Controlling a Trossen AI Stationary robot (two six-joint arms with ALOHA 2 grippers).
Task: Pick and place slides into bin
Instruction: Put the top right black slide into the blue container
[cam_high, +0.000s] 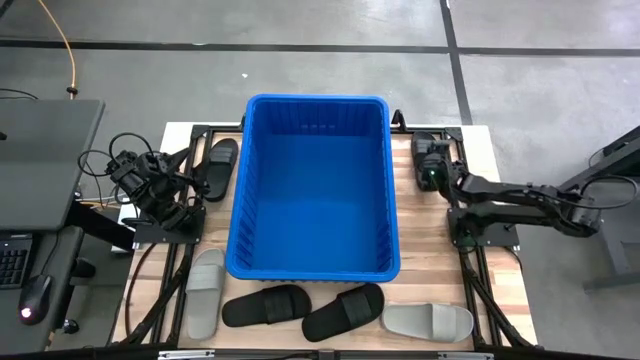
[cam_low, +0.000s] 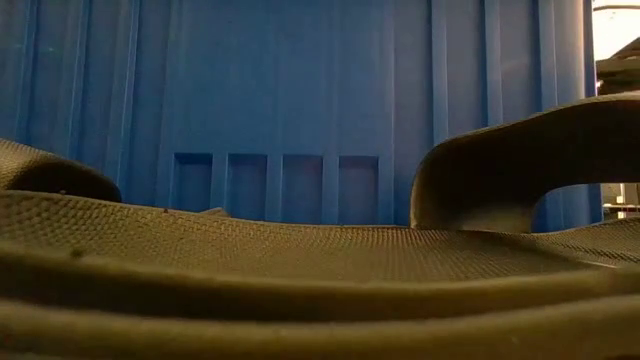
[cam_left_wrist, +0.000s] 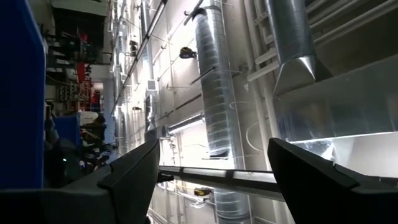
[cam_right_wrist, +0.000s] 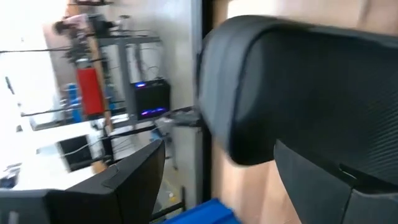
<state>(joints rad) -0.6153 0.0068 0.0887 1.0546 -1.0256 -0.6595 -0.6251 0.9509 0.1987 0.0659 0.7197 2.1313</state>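
Jaws of both grippers stand wide and hold nothing. The left gripper (cam_high: 128, 172) sits folded at the left side of the pale wooden surface (cam_high: 428, 262), and the right gripper (cam_high: 432, 160) sits at the right side, beside the far right corner of the large, deep, bright blue plastic bin (cam_high: 312, 258).

The relation that matters is which slide lies nearest which jaws. A black rubber slide (cam_high: 216, 166) lies just beside the left jaws, between them and the bin's left wall, its long axis running along that wall; the left arm is plainly the nearer one for it. In the right wrist view a black slide (cam_right_wrist: 305, 93) fills the space just ahead of the right jaws, its broad strap towards the camera. I judge this one falls to the right arm.

Four more slides lie at the near edge, well away from both jaws: a light grey slide (cam_high: 205, 291) lengthwise at the left, two black slides (cam_high: 266, 305) (cam_high: 343, 311) crosswise before the bin, and another grey slide (cam_high: 428, 322) crosswise at the right. The bin holds nothing yet.

From above, the right arm hides part of the slide by it, but its axis can be told: it runs along the bin's right wall. The low view is blocked by a black sole and strap, with the bin wall behind. The left wrist view looks away into the room and shows no slide.
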